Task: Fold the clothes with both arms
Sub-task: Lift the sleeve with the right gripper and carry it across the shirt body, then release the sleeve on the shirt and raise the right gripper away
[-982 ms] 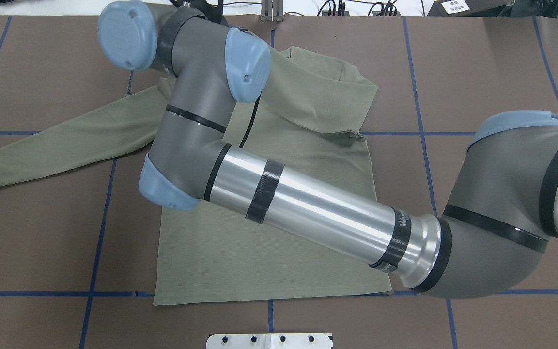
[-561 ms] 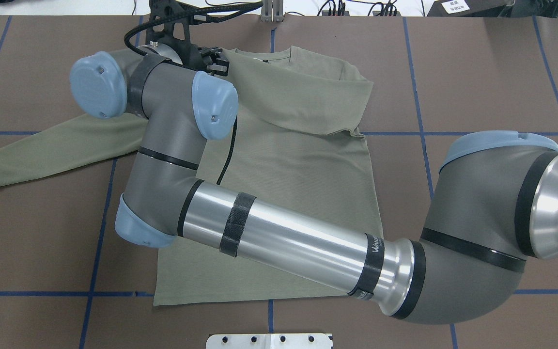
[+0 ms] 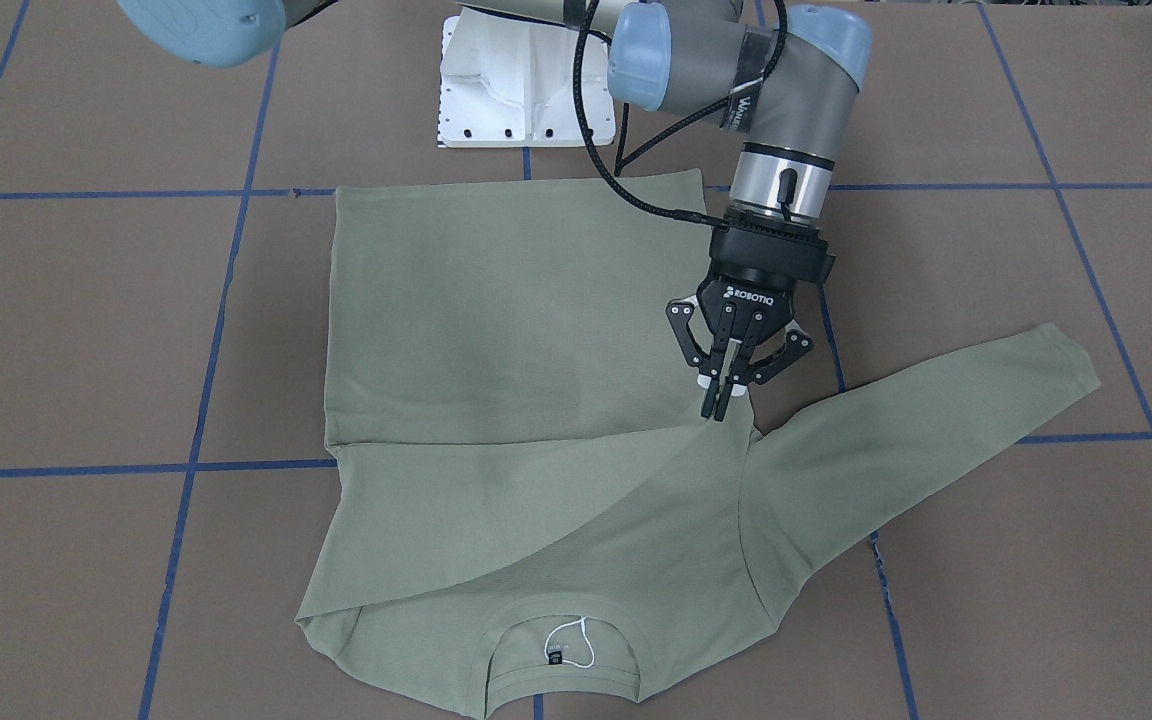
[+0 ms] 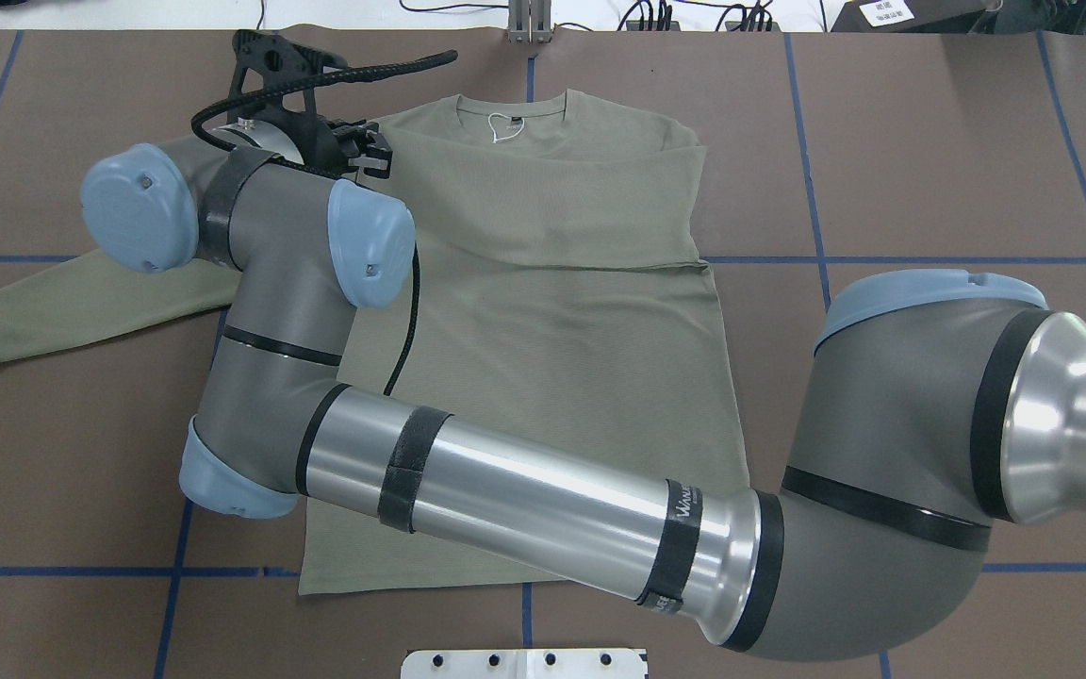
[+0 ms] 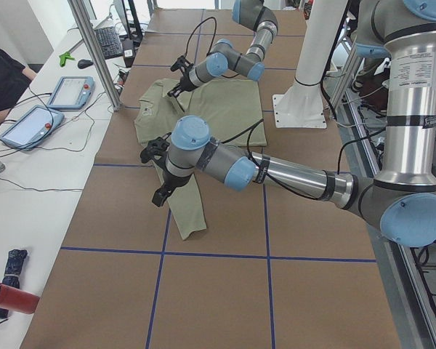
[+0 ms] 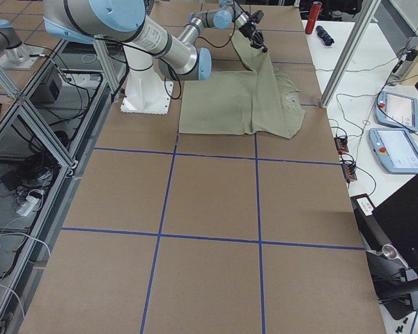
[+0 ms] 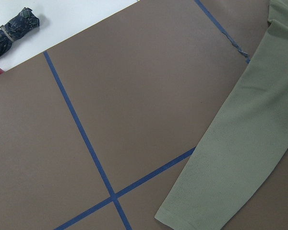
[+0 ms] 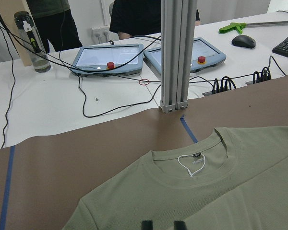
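One shirt lies on the table, collar away from the robot, one sleeve stretched out, the other folded across the chest. Of the two arms, the right arm has the right fingers pinched together on the folded sleeve's tip, at the opposite shoulder. The left arm holds the left fingers near the outstretched sleeve — fully open.

And the right arm sweeps left and back toward the robot's base inside 1 second, its wrist sliding clear of the collar, now uncovered. The right gripper comes out from under the wrist at the left shoulder of the shirt. The folded right sleeve drops flatter, its bulging edge drawn in.
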Available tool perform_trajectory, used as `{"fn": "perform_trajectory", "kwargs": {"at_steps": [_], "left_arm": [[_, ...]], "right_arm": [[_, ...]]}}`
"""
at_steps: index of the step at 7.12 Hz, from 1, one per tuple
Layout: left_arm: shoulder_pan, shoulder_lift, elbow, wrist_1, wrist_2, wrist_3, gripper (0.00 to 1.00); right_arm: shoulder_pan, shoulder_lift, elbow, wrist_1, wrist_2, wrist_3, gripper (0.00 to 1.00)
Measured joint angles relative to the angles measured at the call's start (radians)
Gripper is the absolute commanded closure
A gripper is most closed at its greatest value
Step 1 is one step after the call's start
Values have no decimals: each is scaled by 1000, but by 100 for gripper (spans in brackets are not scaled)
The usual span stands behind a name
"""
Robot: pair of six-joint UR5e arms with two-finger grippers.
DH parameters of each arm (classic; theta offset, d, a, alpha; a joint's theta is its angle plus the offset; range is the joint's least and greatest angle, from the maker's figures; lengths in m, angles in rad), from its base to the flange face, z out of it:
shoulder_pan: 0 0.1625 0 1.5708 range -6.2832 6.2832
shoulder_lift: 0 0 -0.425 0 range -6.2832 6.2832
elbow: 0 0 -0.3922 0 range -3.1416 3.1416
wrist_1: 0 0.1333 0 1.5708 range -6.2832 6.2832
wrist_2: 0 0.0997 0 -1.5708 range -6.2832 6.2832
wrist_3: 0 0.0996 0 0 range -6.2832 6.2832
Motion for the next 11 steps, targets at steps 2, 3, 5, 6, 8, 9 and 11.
{"fn": "perform_trajectory", "kwargs": {"at_steps": [2,3,5,6,8,9,11], "left_arm": [[-1,1,-2,1,-1,-1,0],[0,-3,0,1,0,-3,0],[1,-12,-1,-5,0,-3,0],[4,-14,-5,-25,0,-13,1],[55,-12,17,-128,4,-90,0],[86,-7,53,-195,18,-136,0],[199,14,110,-348,118,-287,0]], "right_arm": [[8,29,-33,49,38,0,0],[35,47,-37,55,116,-3,0],[150,52,-30,45,390,-98,0],[225,22,11,6,535,-195,0],[378,-134,218,-121,766,-458,0],[462,-232,310,-146,871,-605,0],[640,-472,499,-160,1054,-937,0]]}}
